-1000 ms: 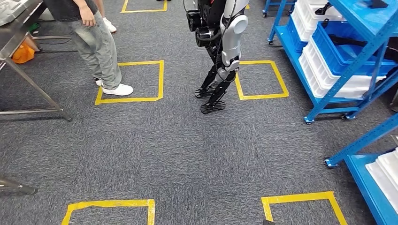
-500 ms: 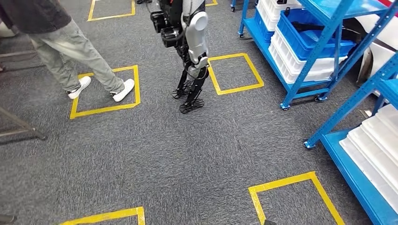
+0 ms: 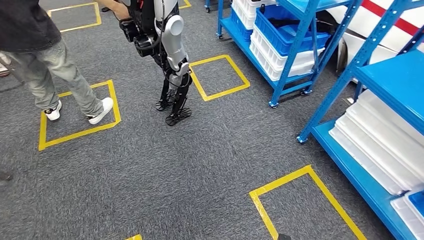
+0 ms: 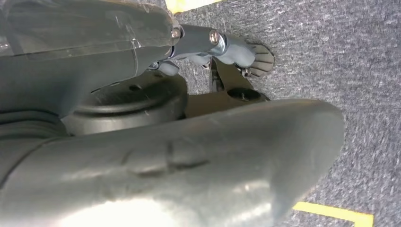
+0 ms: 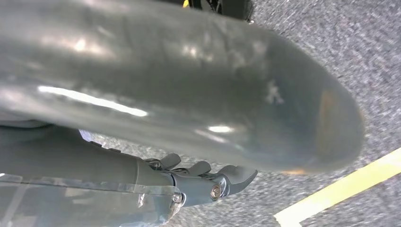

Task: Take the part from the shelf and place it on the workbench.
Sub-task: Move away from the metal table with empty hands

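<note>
My left hand (image 4: 222, 45) hangs beside my body above the grey carpet, its fingers loosely apart with nothing in them. My right hand (image 5: 208, 177) hangs the same way, holding nothing. In the head view a blue shelf rack (image 3: 395, 80) stands close on the right, with white trays (image 3: 380, 140) on its low level. A second blue rack (image 3: 292, 65) farther back carries a blue bin (image 3: 285, 35) stacked on white bins. Whether a part lies in the bins I cannot tell.
Another humanoid robot (image 3: 170, 55) stands on the carpet ahead at the left of centre. A person (image 3: 40, 60) in grey jeans stands at the far left inside a yellow tape square (image 3: 75, 132). More yellow squares (image 3: 310, 200) mark the floor.
The whole picture has slid left, so my view has turned right toward the blue racks. The steel table has almost left the picture. The person has stepped within the yellow square.
</note>
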Controlling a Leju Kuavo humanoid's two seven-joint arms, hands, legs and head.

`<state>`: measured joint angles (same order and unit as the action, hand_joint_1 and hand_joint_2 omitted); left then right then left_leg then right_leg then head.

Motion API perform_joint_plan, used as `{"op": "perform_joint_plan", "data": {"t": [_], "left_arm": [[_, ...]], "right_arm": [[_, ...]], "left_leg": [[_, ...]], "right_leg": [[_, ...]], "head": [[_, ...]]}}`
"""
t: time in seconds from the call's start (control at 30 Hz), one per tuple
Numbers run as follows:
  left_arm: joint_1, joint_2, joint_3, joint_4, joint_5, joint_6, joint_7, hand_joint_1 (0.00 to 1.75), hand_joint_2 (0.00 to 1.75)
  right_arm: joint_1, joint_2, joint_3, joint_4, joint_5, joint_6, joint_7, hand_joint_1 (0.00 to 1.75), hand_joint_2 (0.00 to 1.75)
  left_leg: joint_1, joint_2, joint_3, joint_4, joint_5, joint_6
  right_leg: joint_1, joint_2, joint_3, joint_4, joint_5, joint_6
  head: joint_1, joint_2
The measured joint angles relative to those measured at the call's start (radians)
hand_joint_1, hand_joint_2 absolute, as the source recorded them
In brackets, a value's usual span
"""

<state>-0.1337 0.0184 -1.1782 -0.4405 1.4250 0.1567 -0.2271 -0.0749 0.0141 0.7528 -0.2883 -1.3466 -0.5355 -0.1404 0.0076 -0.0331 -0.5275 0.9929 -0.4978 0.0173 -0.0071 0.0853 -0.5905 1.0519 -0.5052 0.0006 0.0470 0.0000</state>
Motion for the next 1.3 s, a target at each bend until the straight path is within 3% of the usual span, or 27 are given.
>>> {"op": "perform_joint_plan", "data": {"t": [0.07,0.13,0.17,0.2,0.3,0.37,0.5,0.53,0.57,0.63,0.7,0.73,0.77,0.83,0.9,0.93,1.0,1.07,1.13,1.2,1.23,1.27,1.3], "left_arm": [[0.002,0.000,-0.001,0.000,0.000,0.000,0.000,0.00,0.00],[0.005,0.000,-0.001,0.000,0.000,0.000,0.000,0.00,0.00],[0.005,0.000,-0.001,0.000,0.001,0.000,0.000,0.00,0.00],[0.005,0.000,-0.001,0.000,0.000,-0.001,0.000,0.00,0.00],[0.002,0.000,-0.001,0.000,-0.002,-0.002,-0.002,0.00,0.00],[-0.001,0.001,-0.002,0.000,-0.004,-0.002,-0.003,0.00,0.00],[-0.004,0.001,-0.002,0.000,-0.006,-0.003,-0.005,0.00,0.00],[-0.006,0.001,-0.002,0.000,-0.008,-0.003,-0.006,0.00,0.00],[-0.008,0.001,-0.002,0.000,-0.010,-0.005,-0.007,0.00,0.00],[-0.010,0.001,-0.003,0.000,-0.013,-0.008,-0.008,0.00,0.00],[-0.006,0.001,-0.005,0.000,-0.013,-0.009,-0.006,0.00,0.00],[-0.004,0.001,-0.006,0.000,-0.013,-0.009,-0.003,0.00,0.00],[-0.003,0.001,-0.006,0.000,-0.014,-0.009,0.000,0.00,0.00],[-0.003,0.001,-0.007,0.000,-0.014,-0.007,0.003,0.00,0.00],[-0.004,0.001,-0.008,0.000,-0.015,-0.004,0.004,0.00,0.00],[-0.004,0.001,-0.008,0.000,-0.017,-0.002,0.004,0.00,0.00],[-0.005,0.001,-0.008,0.000,-0.022,0.000,0.003,0.00,0.00],[-0.009,0.001,-0.009,0.000,-0.024,0.001,0.002,0.00,0.00],[-0.008,0.000,-0.009,-0.001,-0.023,0.004,0.001,0.00,0.00],[0.000,0.001,-0.009,-0.001,-0.022,0.008,0.000,0.00,0.00],[0.002,0.001,-0.009,-0.001,-0.022,0.008,0.000,0.00,0.00],[0.004,0.002,-0.009,0.000,-0.022,0.009,-0.001,0.00,0.00],[0.004,0.002,-0.009,0.000,-0.022,0.009,-0.001,0.00,0.00]], "right_arm": [[-0.003,0.000,0.000,0.000,-0.001,-0.001,0.000,0.00,0.00],[-0.005,0.000,0.001,0.000,-0.003,-0.001,-0.001,0.00,0.00],[-0.004,0.000,0.001,0.000,-0.005,-0.002,-0.002,0.00,0.00],[-0.003,-0.001,0.001,0.000,-0.006,-0.002,-0.003,0.00,0.00],[-0.001,-0.005,0.002,-0.002,-0.009,0.000,-0.010,0.00,0.00],[-0.003,-0.006,0.005,-0.004,-0.011,0.002,-0.012,0.00,0.00],[-0.004,-0.006,0.006,-0.006,-0.013,0.002,-0.012,0.00,0.00],[-0.003,-0.006,0.008,-0.008,-0.015,0.000,-0.010,0.00,0.00],[-0.002,-0.007,0.010,-0.010,-0.019,-0.002,-0.009,0.00,0.00],[-0.001,-0.008,0.018,-0.019,-0.028,-0.011,-0.008,0.00,0.00],[0.000,-0.009,0.023,-0.025,-0.036,-0.017,-0.009,0.00,0.00],[0.000,-0.010,0.024,-0.027,-0.041,-0.019,-0.010,0.00,0.00],[0.001,-0.010,0.024,-0.029,-0.045,-0.020,-0.011,0.00,0.00],[0.001,-0.011,0.024,-0.030,-0.053,-0.019,-0.011,0.00,0.00],[-0.001,-0.011,0.024,-0.032,-0.061,-0.014,-0.010,0.00,0.00],[-0.001,-0.011,0.025,-0.033,-0.064,-0.010,-0.010,0.00,0.00],[0.001,-0.012,0.026,-0.034,-0.069,-0.003,-0.012,0.00,0.00],[0.003,-0.013,0.029,-0.035,-0.072,0.000,-0.017,0.00,0.00],[0.001,-0.014,0.032,-0.037,-0.076,-0.001,-0.021,0.00,0.00],[0.000,-0.013,0.035,-0.038,-0.078,-0.003,-0.022,0.00,0.00],[0.001,-0.013,0.037,-0.039,-0.079,-0.004,-0.021,0.00,0.00],[0.003,-0.013,0.039,-0.039,-0.080,-0.005,-0.021,0.00,0.00],[0.004,-0.014,0.040,-0.039,-0.080,-0.005,-0.021,0.00,0.00]], "left_leg": [[0.000,0.028,0.003,-0.007,0.003,0.008],[-0.001,0.058,0.003,-0.006,0.000,0.010],[-0.001,0.072,0.003,-0.006,-0.001,0.009],[0.000,0.084,0.004,-0.004,-0.004,0.008],[0.001,0.113,0.008,0.008,-0.017,-0.007],[-0.003,0.122,0.008,0.017,-0.025,-0.017],[-0.005,0.126,0.009,0.019,-0.027,-0.021],[-0.003,0.115,0.007,0.034,-0.041,-0.028],[-0.001,0.100,-0.002,0.067,-0.064,-0.035],[0.003,0.062,-0.050,0.191,-0.134,-0.048],[0.001,0.047,-0.101,0.294,-0.164,-0.045],[0.000,0.043,-0.107,0.299,-0.152,-0.040],[-0.001,0.037,-0.095,0.265,-0.122,-0.035],[-0.003,-0.004,-0.045,0.135,-0.050,-0.021],[-0.003,-0.041,-0.015,0.048,-0.019,-0.016],[-0.004,-0.044,-0.013,0.038,-0.021,-0.015],[-0.003,-0.022,-0.010,0.026,-0.014,-0.008],[0.002,0.003,-0.005,0.012,-0.006,0.004],[0.001,0.030,-0.003,0.006,-0.003,0.010],[-0.001,0.061,-0.003,0.006,-0.005,0.012],[-0.002,0.075,-0.003,0.007,-0.006,0.012],[-0.001,0.087,-0.003,0.008,-0.008,0.010],[0.000,0.097,-0.001,0.009,-0.010,0.008]], "right_leg": [[0.001,-0.058,-0.048,0.101,-0.058,0.007],[-0.004,-0.074,-0.108,0.222,-0.106,0.015],[-0.008,-0.077,-0.121,0.249,-0.107,0.018],[-0.011,-0.081,-0.115,0.238,-0.089,0.022],[-0.013,-0.127,-0.019,0.047,0.001,0.026],[-0.009,-0.152,0.012,-0.020,0.012,0.020],[-0.007,-0.146,0.011,-0.021,0.011,0.011],[-0.007,-0.133,0.012,-0.021,0.012,0.001],[-0.007,-0.118,0.011,-0.022,0.013,-0.009],[-0.005,-0.084,0.012,-0.024,0.015,-0.029],[-0.001,-0.059,0.013,-0.023,0.014,-0.032],[0.001,-0.044,0.014,-0.022,0.014,-0.033],[0.001,-0.030,0.015,-0.021,0.014,-0.033],[0.002,-0.005,0.015,-0.019,0.014,-0.031],[0.002,0.020,0.009,-0.016,0.017,-0.024],[0.000,0.032,0.005,-0.017,0.019,-0.017],[-0.003,0.048,0.000,-0.019,0.023,-0.005],[0.001,0.010,-0.015,0.016,-0.003,0.003],[0.002,-0.050,-0.064,0.124,-0.065,0.009],[-0.002,-0.074,-0.115,0.234,-0.107,0.015],[-0.004,-0.079,-0.119,0.246,-0.102,0.017],[-0.006,-0.084,-0.103,0.219,-0.080,0.018],[-0.007,-0.094,-0.069,0.157,-0.046,0.018]], "head": [[0.011,0.000],[0.016,0.000],[0.016,0.000],[0.017,0.000],[0.022,0.000],[0.026,0.000],[0.024,0.000],[0.018,0.000],[0.010,0.000],[-0.003,0.000],[-0.005,0.000],[-0.006,0.000],[-0.006,0.000],[-0.007,0.000],[-0.008,0.000],[-0.008,0.000],[-0.008,0.000],[0.001,0.000],[0.015,0.000],[0.020,0.000],[0.020,0.000],[0.021,0.000],[0.022,0.000]]}}
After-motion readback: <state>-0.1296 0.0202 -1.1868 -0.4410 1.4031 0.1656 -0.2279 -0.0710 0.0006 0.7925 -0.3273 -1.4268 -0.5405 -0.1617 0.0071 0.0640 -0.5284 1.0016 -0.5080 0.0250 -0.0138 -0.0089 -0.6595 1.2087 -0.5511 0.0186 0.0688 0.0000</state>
